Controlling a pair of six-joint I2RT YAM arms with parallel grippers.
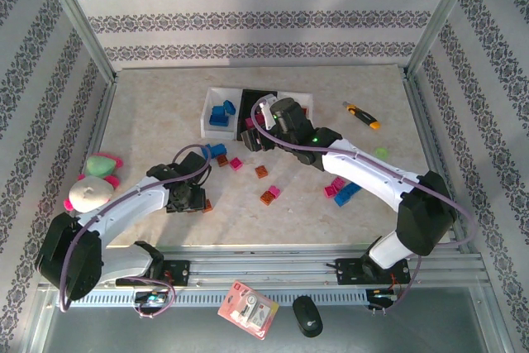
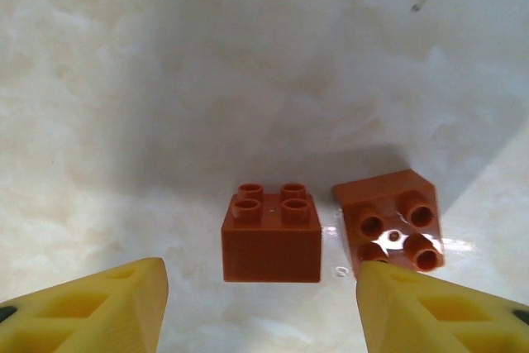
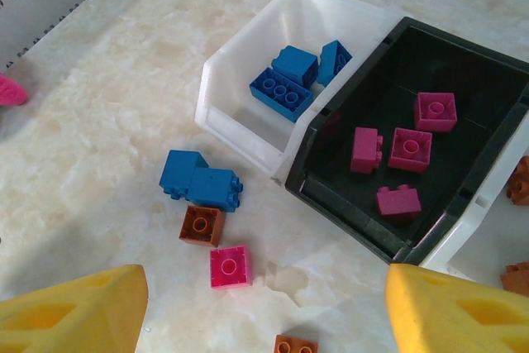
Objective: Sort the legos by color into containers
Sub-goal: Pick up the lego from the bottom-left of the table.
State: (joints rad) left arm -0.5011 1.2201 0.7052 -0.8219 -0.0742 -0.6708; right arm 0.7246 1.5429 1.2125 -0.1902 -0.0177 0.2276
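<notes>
An orange-brown lego (image 2: 271, 241) lies on its side on the table, just beyond my left gripper's (image 2: 260, 303) yellow fingertips, which are apart and do not touch it. A second orange-brown lego (image 2: 393, 221) stands studs-up on its right. My right gripper (image 3: 264, 303) hangs open and empty over loose legos: a blue pair (image 3: 202, 181), an orange one (image 3: 202, 225) and a magenta one (image 3: 231, 266). The left white container (image 3: 240, 126) holds blue legos (image 3: 285, 80). The black container (image 3: 347, 196) holds magenta legos (image 3: 409, 148). The right white container (image 3: 479, 245) holds orange ones (image 3: 519, 181).
More loose legos (image 1: 340, 189) lie mid-table (image 1: 269, 194) and under the right arm. A plush toy (image 1: 95, 179) sits at the left edge, a utility knife (image 1: 362, 115) at the back right. A red-and-white packet (image 1: 248, 309) and a black mouse (image 1: 307, 316) lie in front of the rail.
</notes>
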